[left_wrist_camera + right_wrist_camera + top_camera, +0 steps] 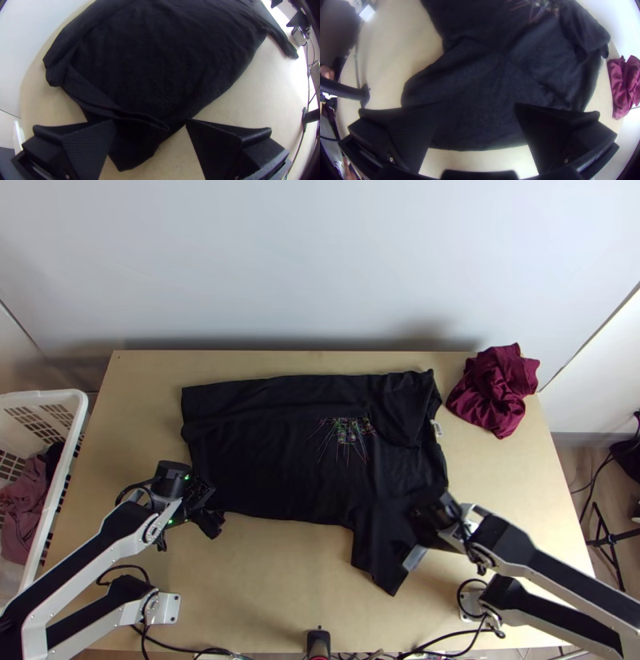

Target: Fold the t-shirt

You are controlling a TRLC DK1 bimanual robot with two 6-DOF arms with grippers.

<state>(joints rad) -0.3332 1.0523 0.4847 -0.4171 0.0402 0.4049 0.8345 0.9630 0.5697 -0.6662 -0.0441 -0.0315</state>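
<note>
In the top view a black t-shirt lies mostly spread, its hem toward the left and its collar toward the right. The upper long side is folded over in a strip, and one sleeve points to the near edge. My left gripper is at the near hem corner; in the left wrist view the left gripper stands open, a flap of hem between its fingers. My right gripper is over the near sleeve; in the right wrist view the right gripper is open above the sleeve cloth.
A bunched dark red cloth lies at the table's far right corner. A white basket holding clothes stands beyond the table's left edge. Bare wooden table stretches between the two arms, near the shirt. Cables run along the near edge.
</note>
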